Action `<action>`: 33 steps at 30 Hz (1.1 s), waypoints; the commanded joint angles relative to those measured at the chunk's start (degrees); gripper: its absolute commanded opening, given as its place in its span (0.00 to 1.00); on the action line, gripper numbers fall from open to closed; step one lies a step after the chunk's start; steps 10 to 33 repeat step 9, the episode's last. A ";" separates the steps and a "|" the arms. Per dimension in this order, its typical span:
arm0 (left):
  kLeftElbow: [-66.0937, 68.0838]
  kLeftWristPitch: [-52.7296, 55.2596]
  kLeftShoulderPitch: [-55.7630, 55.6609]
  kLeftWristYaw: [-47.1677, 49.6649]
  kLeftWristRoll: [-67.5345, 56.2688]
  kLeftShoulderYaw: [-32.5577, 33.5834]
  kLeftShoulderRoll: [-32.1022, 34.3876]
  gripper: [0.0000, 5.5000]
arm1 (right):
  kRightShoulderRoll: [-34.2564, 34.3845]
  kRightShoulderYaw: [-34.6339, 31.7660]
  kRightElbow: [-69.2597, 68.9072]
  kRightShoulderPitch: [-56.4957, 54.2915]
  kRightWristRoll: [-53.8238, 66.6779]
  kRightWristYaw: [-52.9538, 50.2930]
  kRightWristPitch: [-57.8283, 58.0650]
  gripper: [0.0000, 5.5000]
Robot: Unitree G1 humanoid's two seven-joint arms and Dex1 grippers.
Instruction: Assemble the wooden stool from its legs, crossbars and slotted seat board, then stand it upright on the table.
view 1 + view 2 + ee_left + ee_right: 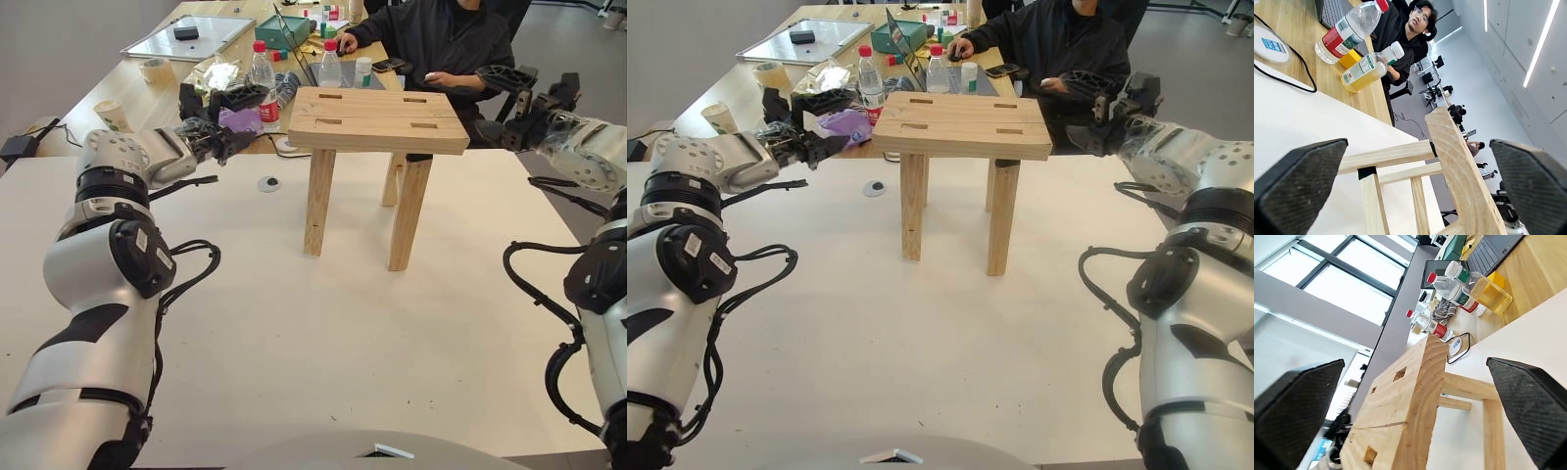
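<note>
Since the stool [377, 119] stands upright on the table [294, 343] on its own legs, I hold my left gripper [253, 116] and right gripper [487, 103] spread wide beside its seat, touching nothing.

In the head views, the rear legs [392, 181] of the stool [409, 211] are mostly hidden behind its front legs [318, 201] and seat board [960, 122], which also covers the crossbars [1386, 155]. In the left wrist view, the picture's edge cuts off the stool's seat and the left gripper [223, 139] fingertips [1298, 186]. A small white round thing [268, 183] with a dark centre on the table [294, 343], just left of the stool, is too small to identify.
</note>
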 commanded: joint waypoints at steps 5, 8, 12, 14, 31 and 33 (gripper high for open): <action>-26.20 -38.83 19.03 9.02 12.26 -2.33 -1.95 0.98 | 8.36 5.96 -44.27 33.68 -17.67 2.91 -38.53 0.98; -34.16 -51.48 29.27 15.44 18.86 -5.35 -7.30 0.98 | 17.48 4.05 -49.43 41.38 -21.55 -3.90 -51.24 0.98; -36.01 -55.47 31.55 17.43 21.23 -6.63 -8.78 0.98 | 19.81 3.76 -50.16 42.89 -22.06 -5.71 -53.43 0.98; -36.01 -55.47 31.55 17.43 21.23 -6.63 -8.78 0.98 | 19.81 3.76 -50.16 42.89 -22.06 -5.71 -53.43 0.98; -36.01 -55.47 31.55 17.43 21.23 -6.63 -8.78 0.98 | 19.81 3.76 -50.16 42.89 -22.06 -5.71 -53.43 0.98; -36.01 -55.47 31.55 17.43 21.23 -6.63 -8.78 0.98 | 19.81 3.76 -50.16 42.89 -22.06 -5.71 -53.43 0.98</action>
